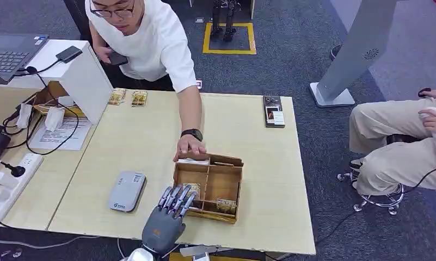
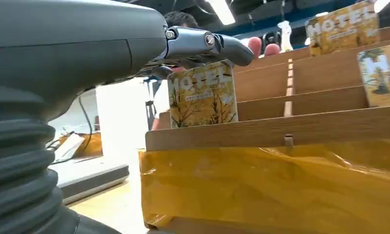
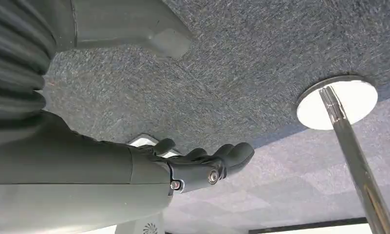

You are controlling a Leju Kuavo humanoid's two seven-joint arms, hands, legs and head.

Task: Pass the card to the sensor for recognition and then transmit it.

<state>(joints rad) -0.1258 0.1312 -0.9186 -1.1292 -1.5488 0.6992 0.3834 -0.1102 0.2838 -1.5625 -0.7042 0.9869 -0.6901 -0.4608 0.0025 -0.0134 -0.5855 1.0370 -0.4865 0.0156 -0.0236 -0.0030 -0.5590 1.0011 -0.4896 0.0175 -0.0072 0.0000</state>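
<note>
Left robot hand [image 1: 169, 209] is at the near-left corner of the wooden box [image 1: 234, 185] on the worktop [image 1: 139, 141], fingers reaching over the box's near wall into the near-left compartment. The card [image 2: 202, 95] stands upright on edge in that compartment, printed face toward the wrist camera, long axis roughly vertical, directly ahead of and just under the fingertips [image 2: 232, 48]. In the left wrist view the fingers sit right over the card's top edge, but whether they touch or pinch it can't be told; the robot hand looks loosely extended, nothing clearly gripped. More cards stand in other compartments, one at the near right [image 1: 226, 206]. A person's hand [image 1: 189, 147] rests on the far-left corner of the box, likely steadying it. The grey sensor [image 1: 127, 190] lies flat on the worktop just left of the left robot hand, well within reach. Right robot hand [image 3: 202, 163] hangs off the worktop over carpet, fingers lightly curled, holding nothing, so the left is the nearer one. Likely next: close on the card's top edge and lift straight up.
</note>
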